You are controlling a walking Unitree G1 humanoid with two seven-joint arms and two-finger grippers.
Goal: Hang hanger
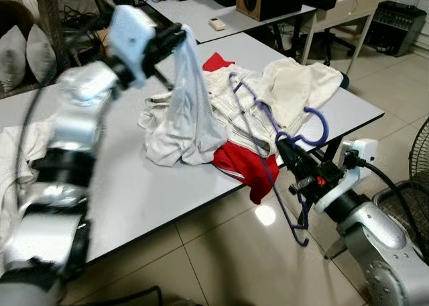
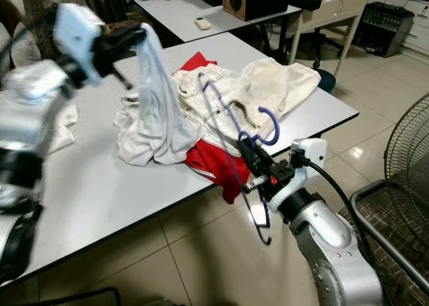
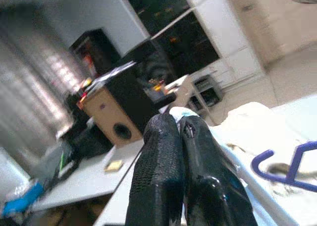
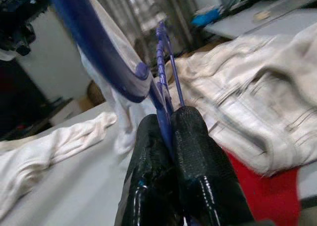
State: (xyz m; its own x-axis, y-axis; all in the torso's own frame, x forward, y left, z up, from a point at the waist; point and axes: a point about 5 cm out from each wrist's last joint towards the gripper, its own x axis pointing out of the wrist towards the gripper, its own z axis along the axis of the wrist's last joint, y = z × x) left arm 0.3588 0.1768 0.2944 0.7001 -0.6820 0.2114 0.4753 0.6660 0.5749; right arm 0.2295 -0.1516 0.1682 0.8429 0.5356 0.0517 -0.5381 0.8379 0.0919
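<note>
left eye view: right end effector (image 1: 287, 147) clamped on purple hanger (image 1: 268, 128), left end effector (image 1: 175, 34) pinching pale garment (image 1: 188, 105) above bench (image 1: 134, 185); next, likely thread hanger into garment.

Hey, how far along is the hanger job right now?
Done: right gripper is shut on the purple hanger; left gripper has a white garment pinched and lifted off the table. In hand: bringing them together. Left: getting the garment onto the hanger, then hanging it.

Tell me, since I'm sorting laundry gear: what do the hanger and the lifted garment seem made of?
The purple hanger, held by the right gripper, looks like glossy plastic: smooth, moulded, with highlights. The white garment in the left gripper looks like thin, matte woven fabric, draping in soft folds.
</note>
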